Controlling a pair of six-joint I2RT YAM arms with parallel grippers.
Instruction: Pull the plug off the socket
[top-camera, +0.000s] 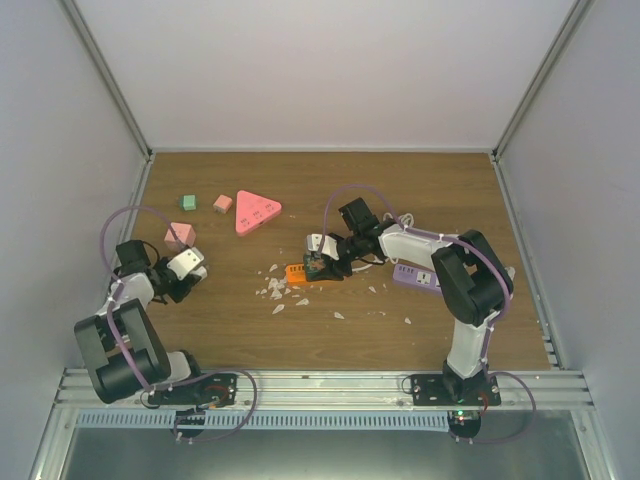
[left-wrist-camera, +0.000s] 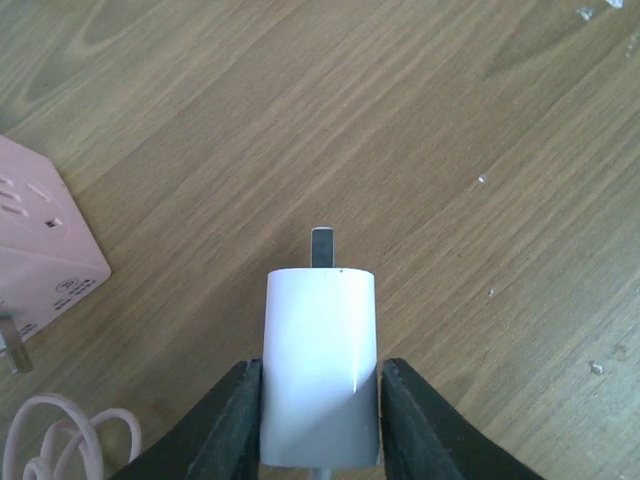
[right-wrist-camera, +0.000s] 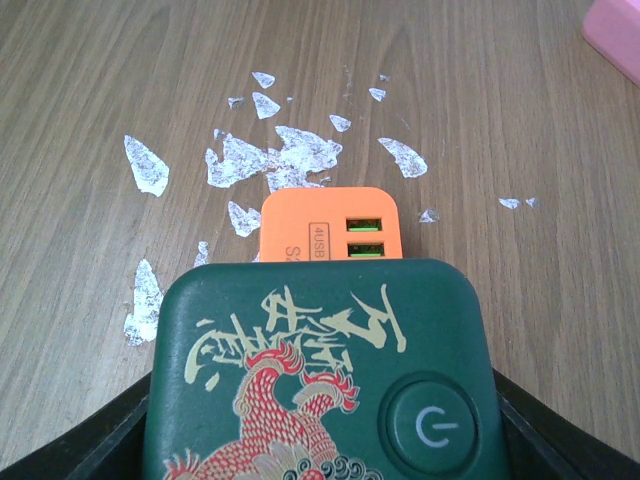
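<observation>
My left gripper is shut on the white plug, one black finger on each side. Its metal prong is bare and points away over the wood. In the top view the plug hangs at the far left, well apart from the orange socket. The orange socket shows two green USB ports. A dark green block with a dragon print and a power button lies against it and hides its near part. My right gripper is shut on that green block.
A pink cube socket and a coiled pink cord lie just left of the plug. White flakes litter the wood by the orange socket. A purple strip, pink triangle and two small cubes lie around.
</observation>
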